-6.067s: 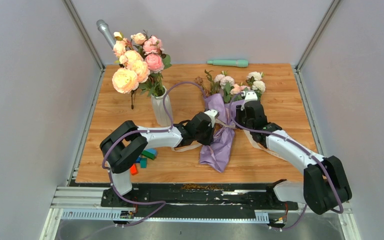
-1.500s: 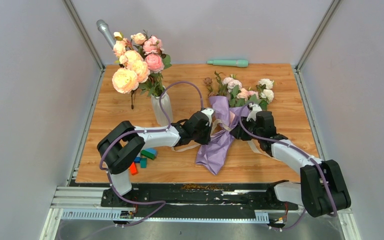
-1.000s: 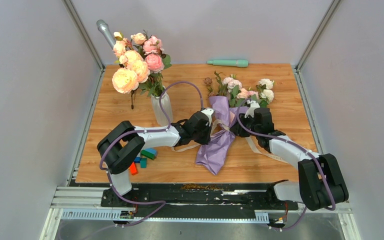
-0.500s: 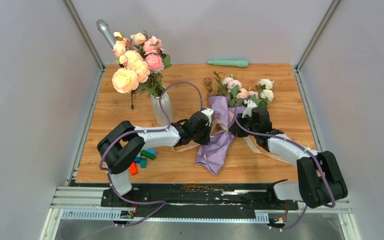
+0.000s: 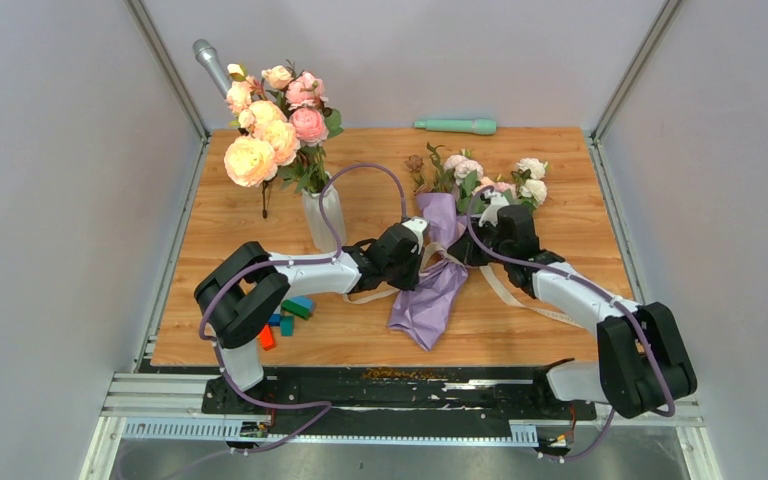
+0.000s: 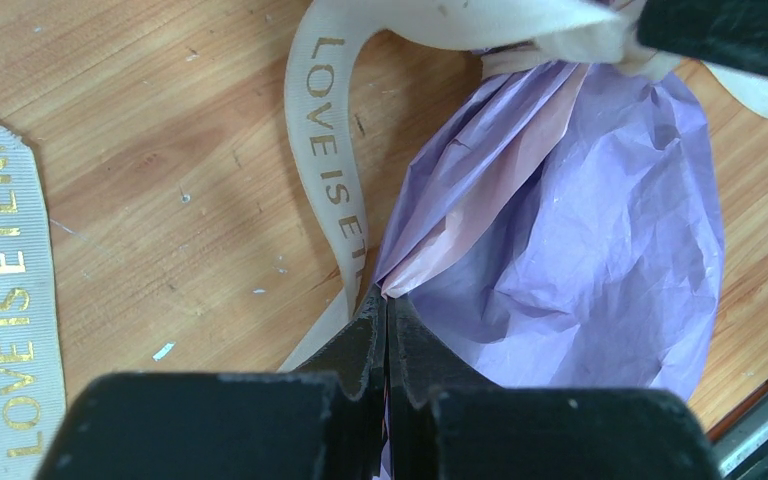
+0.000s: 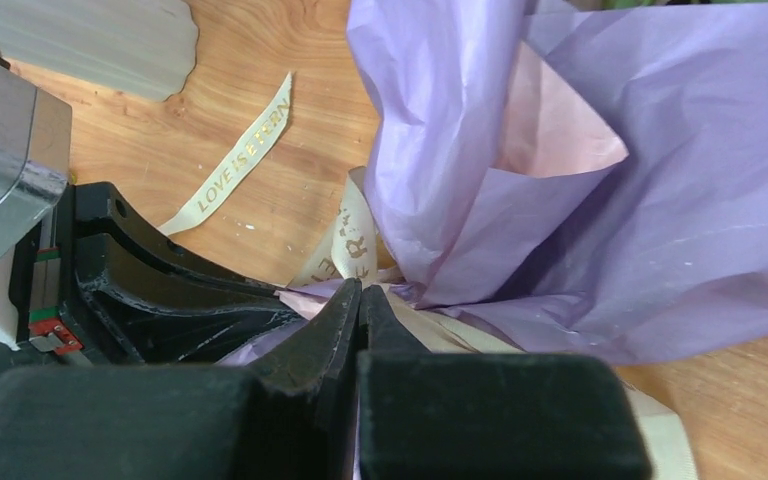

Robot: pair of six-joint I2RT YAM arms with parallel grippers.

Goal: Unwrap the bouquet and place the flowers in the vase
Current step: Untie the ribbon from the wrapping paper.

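Left end effector (image 6: 385, 312) pinches shut on the crinkled lilac-paper bouquet (image 5: 426, 300) lying on the wooden desk (image 5: 240, 215), right end effector (image 7: 360, 297) closed at its beige ribbon (image 6: 332, 170) waist — likely soft, tear-prone wrap, so grip folded edges.

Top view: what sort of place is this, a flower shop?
Likely a robot test cell, not a shop: left arm and right arm bolted along a metal rail, plain grey walls boxing in a wooden table.
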